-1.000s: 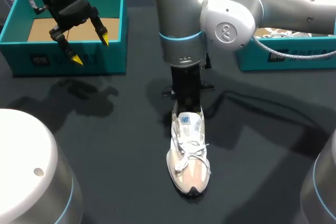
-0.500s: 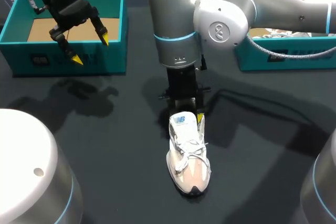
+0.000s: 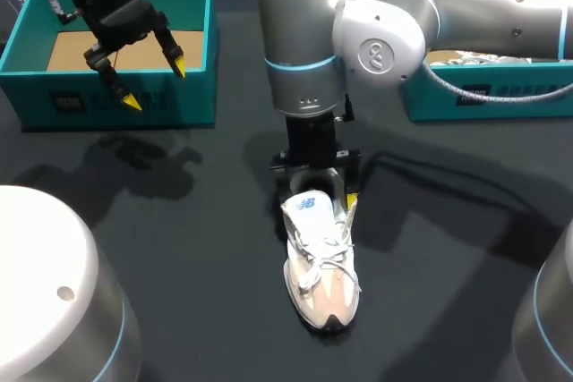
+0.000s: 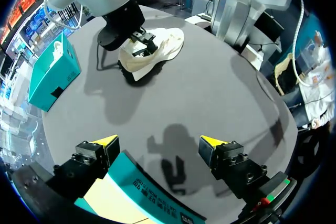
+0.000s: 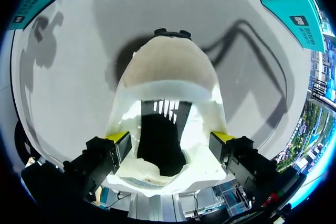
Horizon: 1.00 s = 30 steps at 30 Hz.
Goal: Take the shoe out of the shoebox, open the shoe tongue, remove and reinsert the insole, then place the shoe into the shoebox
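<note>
The dark table (image 3: 197, 248) carries three things; a teal shoebox (image 3: 116, 100) stands at its far left, open side up, its brown floor showing; a second teal box (image 3: 483, 100) stands at the far right; a pale shoe (image 3: 322, 275) rests upright mid-table, toe toward the near edge, well apart from both.

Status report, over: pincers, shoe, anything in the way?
Left pincer open above shoebox. Right pincer open, straddling heel of shoe. Shoe upright on table, out of box. No obstruction seen.
</note>
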Available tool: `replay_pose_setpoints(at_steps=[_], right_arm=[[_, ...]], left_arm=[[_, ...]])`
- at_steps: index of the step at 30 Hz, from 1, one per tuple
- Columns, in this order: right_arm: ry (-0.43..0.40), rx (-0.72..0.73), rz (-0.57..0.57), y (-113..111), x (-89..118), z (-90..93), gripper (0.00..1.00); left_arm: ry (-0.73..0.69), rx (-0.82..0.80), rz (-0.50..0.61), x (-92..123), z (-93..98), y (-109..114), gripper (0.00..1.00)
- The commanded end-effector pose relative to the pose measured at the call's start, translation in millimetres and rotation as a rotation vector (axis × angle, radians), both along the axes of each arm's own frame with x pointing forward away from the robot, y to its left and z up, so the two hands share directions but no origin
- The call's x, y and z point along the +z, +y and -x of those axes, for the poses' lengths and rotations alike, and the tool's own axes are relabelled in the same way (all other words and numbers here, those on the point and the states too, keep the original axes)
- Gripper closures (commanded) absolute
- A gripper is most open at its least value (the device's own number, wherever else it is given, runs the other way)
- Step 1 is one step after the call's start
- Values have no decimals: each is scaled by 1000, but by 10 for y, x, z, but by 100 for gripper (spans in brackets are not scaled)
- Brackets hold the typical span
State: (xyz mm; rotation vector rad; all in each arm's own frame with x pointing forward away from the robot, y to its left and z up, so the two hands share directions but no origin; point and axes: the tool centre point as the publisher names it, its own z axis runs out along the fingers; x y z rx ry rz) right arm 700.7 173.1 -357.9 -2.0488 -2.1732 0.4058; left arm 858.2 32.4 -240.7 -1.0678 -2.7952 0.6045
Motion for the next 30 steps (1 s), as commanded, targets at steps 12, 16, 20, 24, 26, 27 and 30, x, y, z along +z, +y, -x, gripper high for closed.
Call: replay_pose_setpoints(at_steps=[12,16,20,24,26,27,30], right_arm=[[-112,-10,47,5,185,60,11],[-121,-6,52,10,183,18,17],[-127,-1,54,4,154,-69,16],[-122,17,57,33,136,-172,13],[-124,22,55,43,139,-184,10],[-124,22,55,43,145,-180,9],[-122,19,52,28,158,-129,7]], left_arm=[[-2,0,-2,5,7,5,0],[-2,0,-2,5,7,5,0],[-2,0,-2,5,7,5,0],[-2,0,-2,5,7,5,0],[-2,0,-2,5,7,5,0],[-2,0,-2,5,7,5,0],[-2,0,-2,5,7,5,0]])
